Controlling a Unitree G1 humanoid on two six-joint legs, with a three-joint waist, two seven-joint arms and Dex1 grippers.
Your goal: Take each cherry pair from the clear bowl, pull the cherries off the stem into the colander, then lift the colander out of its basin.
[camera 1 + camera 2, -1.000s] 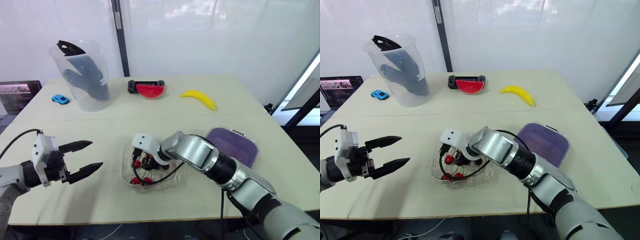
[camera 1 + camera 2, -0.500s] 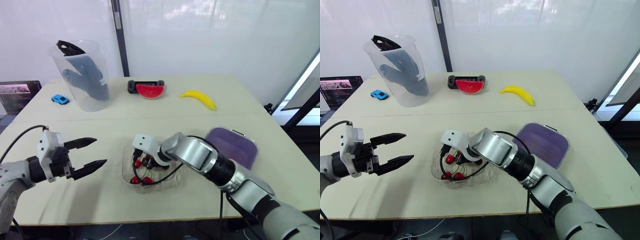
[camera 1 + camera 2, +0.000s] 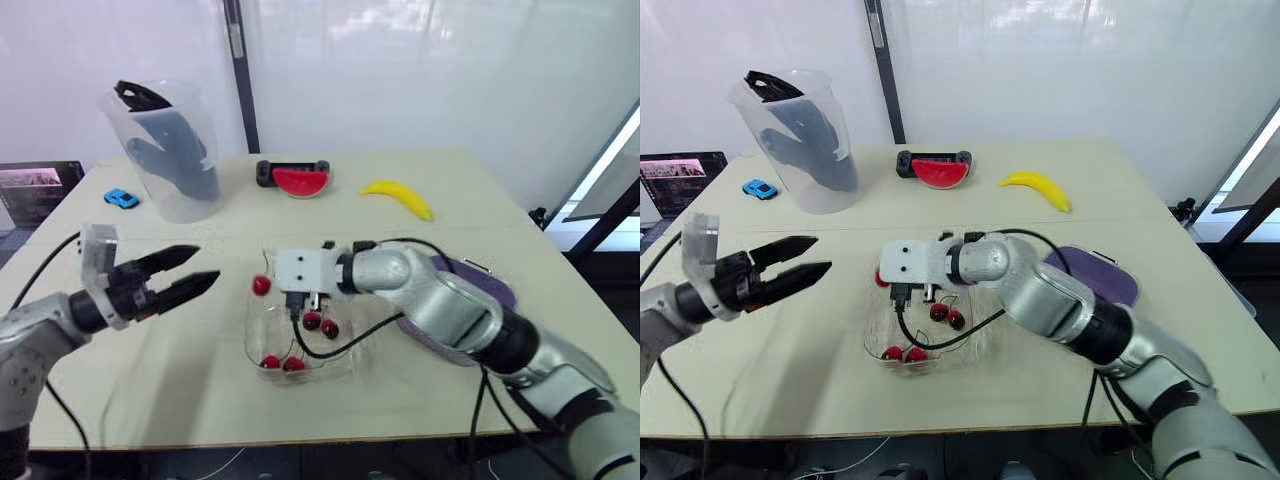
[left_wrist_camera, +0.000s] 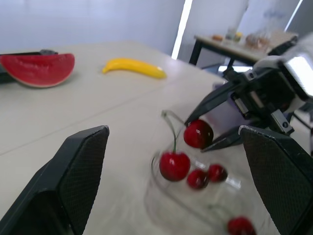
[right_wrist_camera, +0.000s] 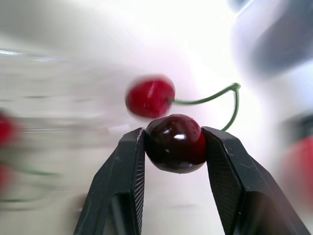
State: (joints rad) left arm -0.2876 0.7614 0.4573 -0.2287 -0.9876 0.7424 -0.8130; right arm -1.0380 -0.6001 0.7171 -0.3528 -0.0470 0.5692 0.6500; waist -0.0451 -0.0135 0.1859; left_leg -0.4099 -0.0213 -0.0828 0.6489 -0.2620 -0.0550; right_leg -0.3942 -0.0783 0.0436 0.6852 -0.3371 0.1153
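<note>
Beige table [image 3: 1140, 215] bears clear bowl [image 3: 872, 345], purple colander [image 3: 1110, 285], banana [image 3: 1037, 188], watermelon slice [image 3: 940, 172], toy car [image 3: 759, 188], jug [image 3: 800, 140]

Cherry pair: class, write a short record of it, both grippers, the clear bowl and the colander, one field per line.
Cherry pair: one cherry clamped, the other dangling by its stem
Right gripper: shut on the darker cherry, above the bowl
Left gripper: open, pointing toward the pair, not touching it
Clear bowl: more cherries inside
Purple colander: on the table, at the robot's right of the bowl
</note>
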